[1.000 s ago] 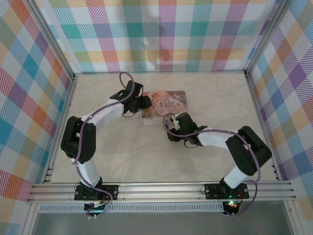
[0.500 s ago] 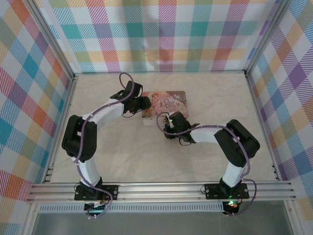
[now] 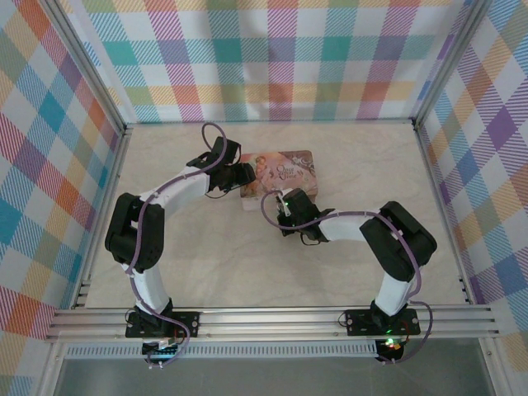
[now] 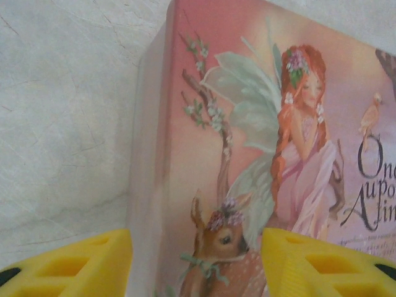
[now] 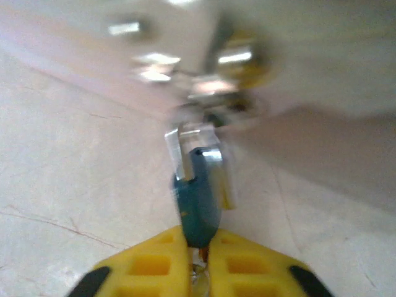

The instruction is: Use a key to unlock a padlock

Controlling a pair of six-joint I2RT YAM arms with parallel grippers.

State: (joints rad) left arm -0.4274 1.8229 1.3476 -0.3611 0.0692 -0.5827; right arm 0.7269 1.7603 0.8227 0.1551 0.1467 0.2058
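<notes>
1. The right claw (image 5: 198, 238) is squeezed nearly shut on the bottom of the little blue padlock (image 5: 198, 198).
2. The padlock hangs with its silver loop (image 5: 193, 139) at the top, up by a shiny, blurry clasp (image 5: 204, 68).
3. A tiny shiny bit (image 5: 199, 272) sits in the gap between the yellow fingers (image 5: 148, 263), just under the padlock. It is too small and blurry to say if it is the key.
4. From above, the right claw (image 3: 283, 200) is at the near side of the pink fairy tin (image 3: 289, 169).
5. The left claw (image 3: 245, 175) is at the left end of the tin.
6. Up close, the left claw (image 4: 197, 238) has its two yellow fingers (image 4: 68, 263) far apart, with the tin's edge between them.
7. One finger is beside the tin's (image 4: 247, 124) wall and the other is in front of the lid. The claw is not squeezing the tin.
8. The tin lies flat on the pale bench (image 3: 355, 157).
</notes>
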